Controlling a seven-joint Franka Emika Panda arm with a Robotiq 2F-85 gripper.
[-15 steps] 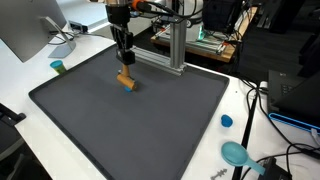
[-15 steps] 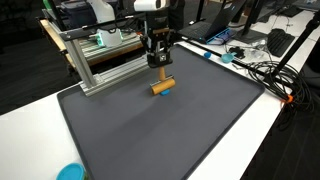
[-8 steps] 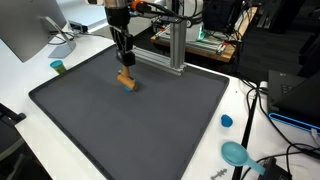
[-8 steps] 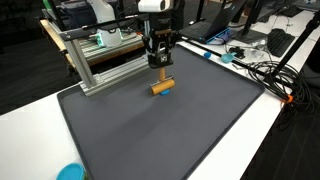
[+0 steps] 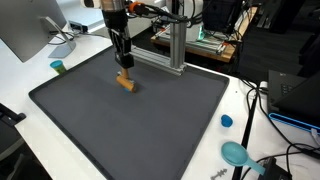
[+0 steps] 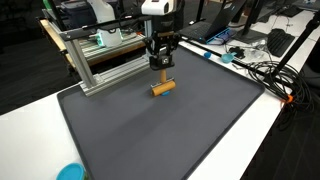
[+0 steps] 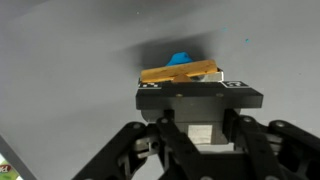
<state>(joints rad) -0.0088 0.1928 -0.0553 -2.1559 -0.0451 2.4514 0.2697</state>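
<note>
A short wooden cylinder (image 5: 126,82) (image 6: 163,87) is held above the dark grey mat (image 5: 130,135) (image 6: 170,135), near its far side. My gripper (image 5: 124,63) (image 6: 160,64) hangs straight down just above the cylinder, holding it. In the wrist view the gripper (image 7: 200,104) is shut on a black rectangular block (image 7: 200,97) with small white tags at its corners. Past that black block is the wooden cylinder (image 7: 180,72), joined to it by a handle, with a small blue piece (image 7: 180,59) showing behind it.
An aluminium frame (image 5: 176,50) (image 6: 100,62) stands along the mat's far edge. On the white table lie a blue cap (image 5: 227,121), a teal scoop (image 5: 236,153) and a small green cup (image 5: 58,67) with a teal lid (image 6: 70,172). Cables (image 6: 262,72) trail at one side.
The arm has shifted very slightly with the wooden cylinder in its grip; the jaws stay as they were.
</note>
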